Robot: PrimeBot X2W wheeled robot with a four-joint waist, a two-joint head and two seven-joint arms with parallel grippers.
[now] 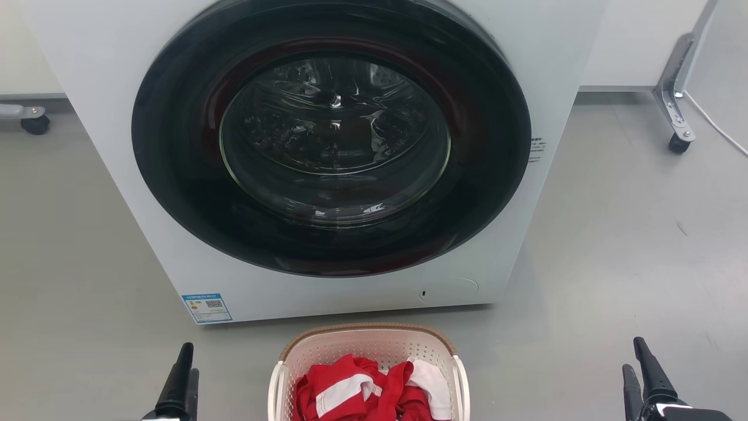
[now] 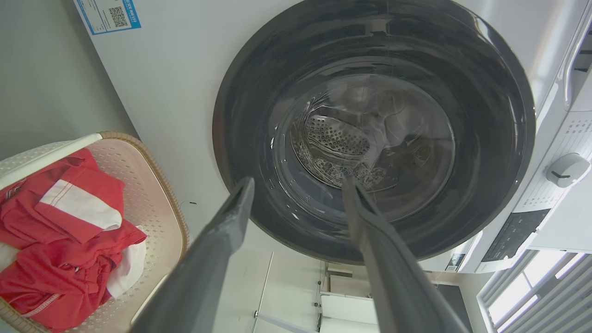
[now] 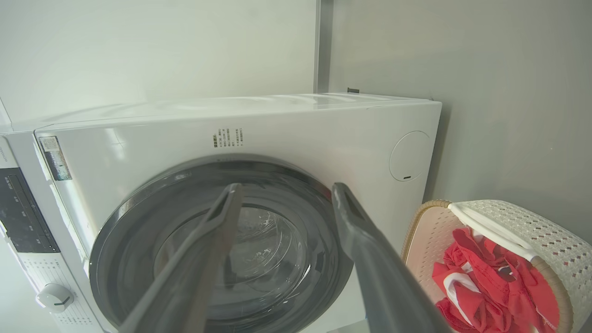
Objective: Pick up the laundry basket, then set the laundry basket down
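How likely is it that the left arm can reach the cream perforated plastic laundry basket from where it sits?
Probably yes. The left gripper, fingers open, hovers beside the laundry basket, near its white left handle, with bare grey floor between them; nothing seems to block the way.

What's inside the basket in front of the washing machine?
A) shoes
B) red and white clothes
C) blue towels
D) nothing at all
B: red and white clothes lie heaped inside the laundry basket.
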